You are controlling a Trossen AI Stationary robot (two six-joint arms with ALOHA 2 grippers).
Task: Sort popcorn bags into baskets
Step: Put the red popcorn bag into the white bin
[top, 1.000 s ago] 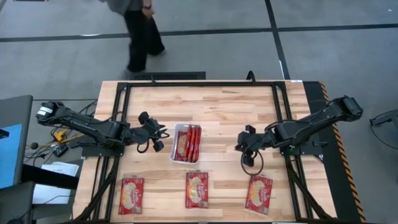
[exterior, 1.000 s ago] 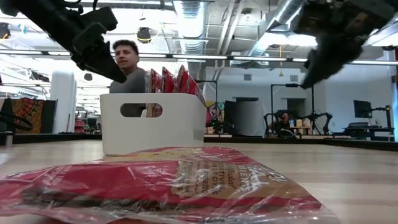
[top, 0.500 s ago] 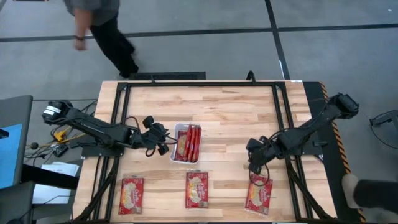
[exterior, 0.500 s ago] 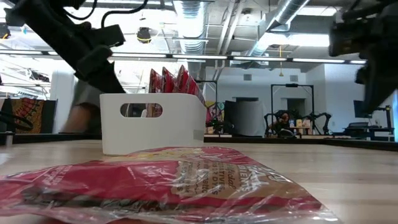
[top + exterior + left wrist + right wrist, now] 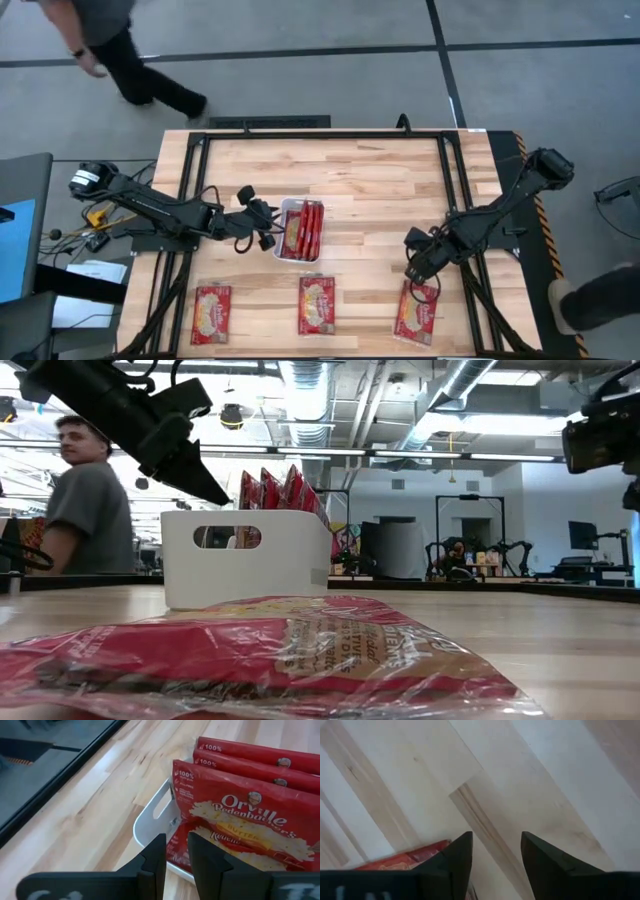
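The white basket (image 5: 283, 243) (image 5: 290, 560) stands mid-table with several red popcorn bags (image 5: 303, 228) (image 5: 235, 815) upright on edge inside it. Three more bags lie flat along the near edge: left (image 5: 211, 313), middle (image 5: 316, 304) (image 5: 260, 655) and right (image 5: 418, 313). My left gripper (image 5: 264, 228) (image 5: 176, 857) hovers just left of the basket, higher than its rim, open by a narrow gap and empty. My right gripper (image 5: 414, 272) (image 5: 496, 855) is open and points down over bare wood at the right bag's far end (image 5: 407, 860).
A black frame (image 5: 320, 135) runs around the table top. Bare wood lies between the basket and the right arm. A person (image 5: 110, 50) walks on the floor beyond the far edge and shows at the left of the low view (image 5: 85, 500). Someone's shoe (image 5: 600, 300) is right of the table.
My right gripper has moved toward the near edge and down, from beside the basket's right to the right bag's far end. My left gripper has shifted a little toward the basket. The person behind the table has walked toward the left.
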